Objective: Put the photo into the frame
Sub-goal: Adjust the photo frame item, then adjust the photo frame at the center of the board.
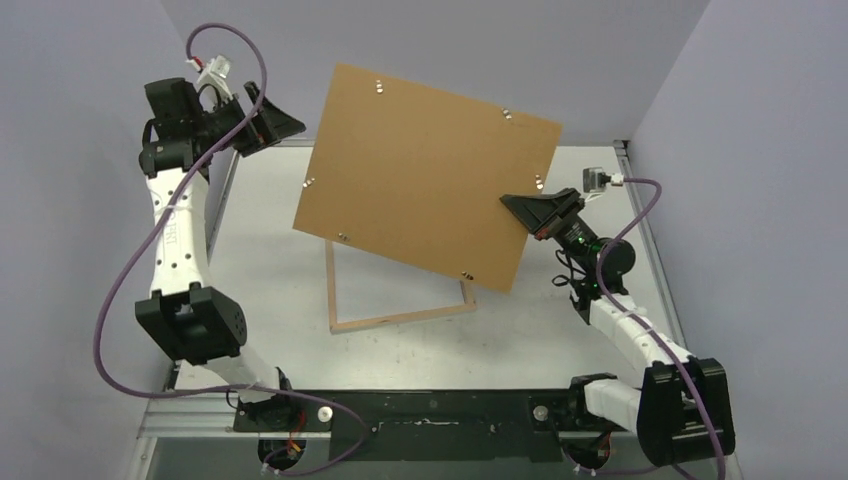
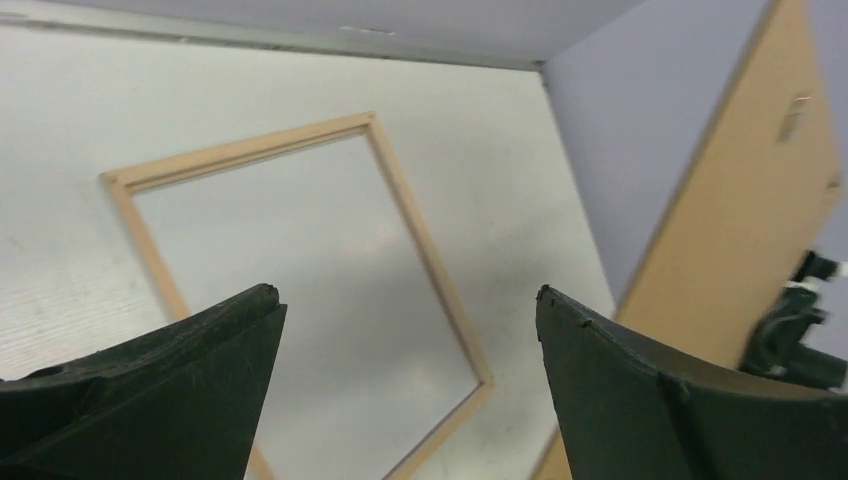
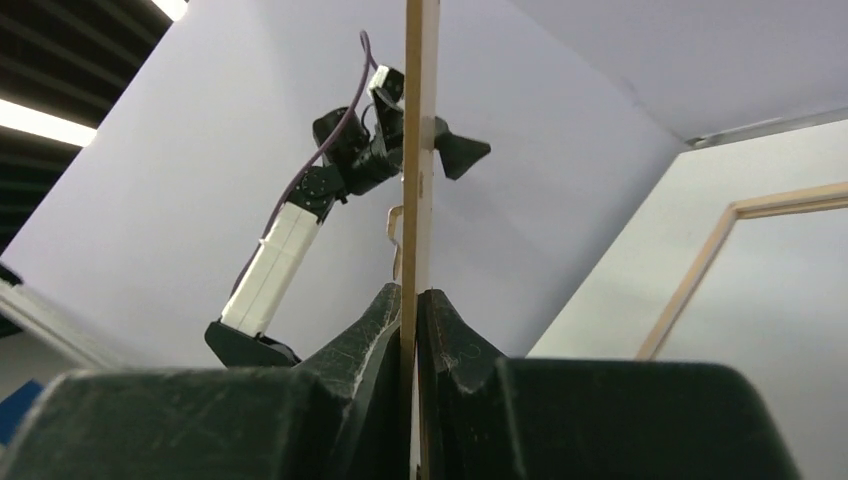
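Right gripper (image 3: 410, 300) clamped on backing panel (image 1: 420, 170) right edge, panel aloft, tilted. Left gripper (image 2: 405, 292) agape, empty, far left. Frame (image 1: 400, 318) flat on table (image 1: 260, 260) beneath: likely light, stiff; grip one narrow bar. Photo not visible.

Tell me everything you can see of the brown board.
The brown board is a large, thin, flat rectangle, apparently fibreboard, with small metal tabs near its edges. It is held raised and tilted over the pale wooden frame lying on the table. The right end effector is shut on its right edge; the open left end effector is clear of it.
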Robot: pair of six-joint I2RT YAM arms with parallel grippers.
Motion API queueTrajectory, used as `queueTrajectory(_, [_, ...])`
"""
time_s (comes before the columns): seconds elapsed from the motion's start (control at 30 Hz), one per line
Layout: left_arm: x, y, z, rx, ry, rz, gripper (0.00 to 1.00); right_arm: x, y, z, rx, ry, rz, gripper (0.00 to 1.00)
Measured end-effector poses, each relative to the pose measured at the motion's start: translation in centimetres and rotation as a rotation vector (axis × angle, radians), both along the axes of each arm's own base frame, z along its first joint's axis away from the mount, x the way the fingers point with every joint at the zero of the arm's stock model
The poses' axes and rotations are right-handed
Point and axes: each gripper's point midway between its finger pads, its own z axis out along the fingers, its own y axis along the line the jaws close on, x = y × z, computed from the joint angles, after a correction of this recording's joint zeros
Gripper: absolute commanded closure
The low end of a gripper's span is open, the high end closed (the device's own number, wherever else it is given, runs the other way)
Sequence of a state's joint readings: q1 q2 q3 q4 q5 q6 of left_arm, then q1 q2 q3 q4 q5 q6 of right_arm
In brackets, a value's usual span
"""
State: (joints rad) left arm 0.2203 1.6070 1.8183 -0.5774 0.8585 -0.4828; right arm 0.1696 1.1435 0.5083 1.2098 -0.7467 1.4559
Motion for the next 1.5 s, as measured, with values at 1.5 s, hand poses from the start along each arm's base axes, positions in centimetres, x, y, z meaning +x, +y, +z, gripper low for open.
queueTrajectory(1.5, [-9.9,1.1,-33.4,1.336,-0.502,-1.243,0.06,6.4,-12.8,-2.1,-0.172,0.374,-0.499,0.95])
